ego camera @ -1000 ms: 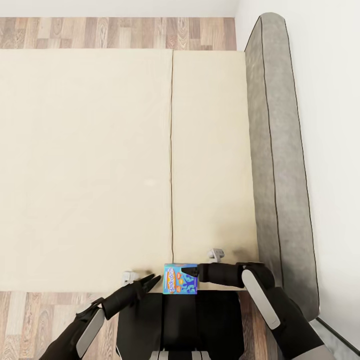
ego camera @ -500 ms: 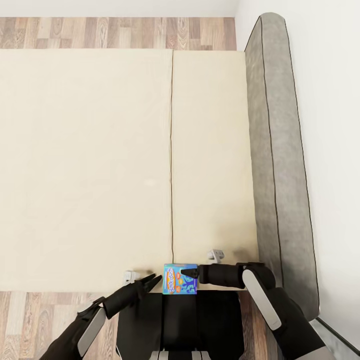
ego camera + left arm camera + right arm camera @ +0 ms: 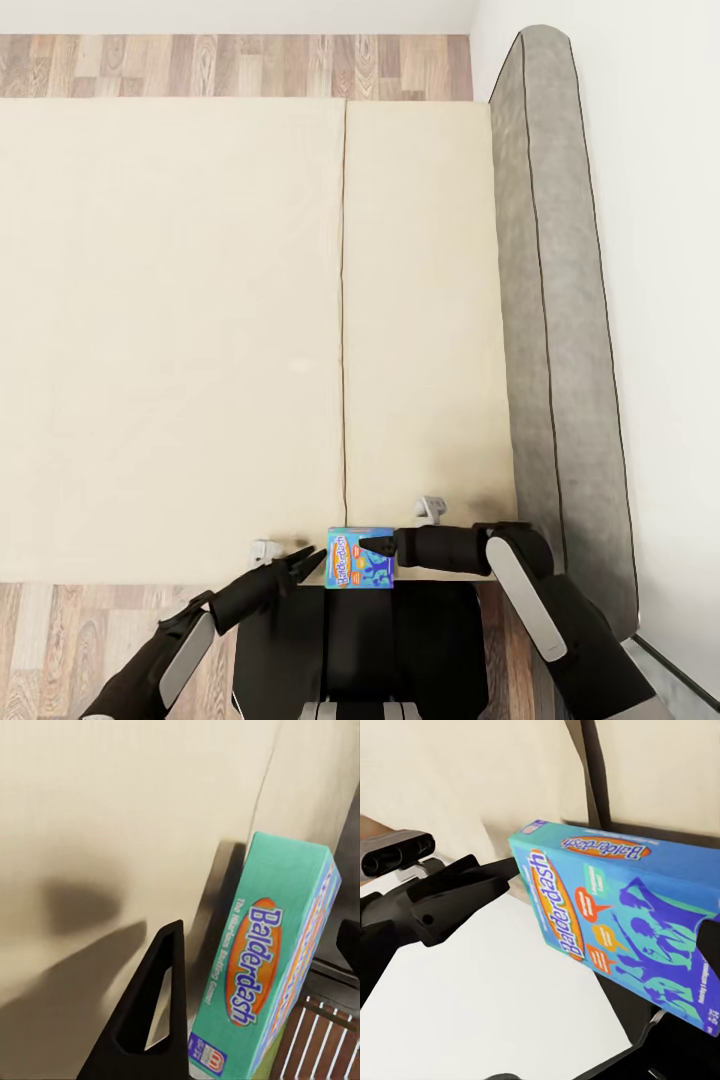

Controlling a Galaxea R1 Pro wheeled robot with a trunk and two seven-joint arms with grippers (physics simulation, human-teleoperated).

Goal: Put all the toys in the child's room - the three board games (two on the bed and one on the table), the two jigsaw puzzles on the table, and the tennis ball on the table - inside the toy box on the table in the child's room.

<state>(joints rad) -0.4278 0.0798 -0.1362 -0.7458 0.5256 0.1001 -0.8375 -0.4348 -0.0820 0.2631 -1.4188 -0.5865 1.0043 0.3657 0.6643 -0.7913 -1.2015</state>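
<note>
Blue board game pinched by the right tool at the near edge of the bed.

Its lid faces up in the head view, the box held over the near edge of the beige mattress, just in front of the robot's black trunk, with the right tool's fingers clamped on the box's right edge, probably so it can be carried flat to the toy box. The left tool sits just beside the box's left edge with its fingers slightly apart, gripping nothing, likely kept close to steady the box if it tips.
</note>
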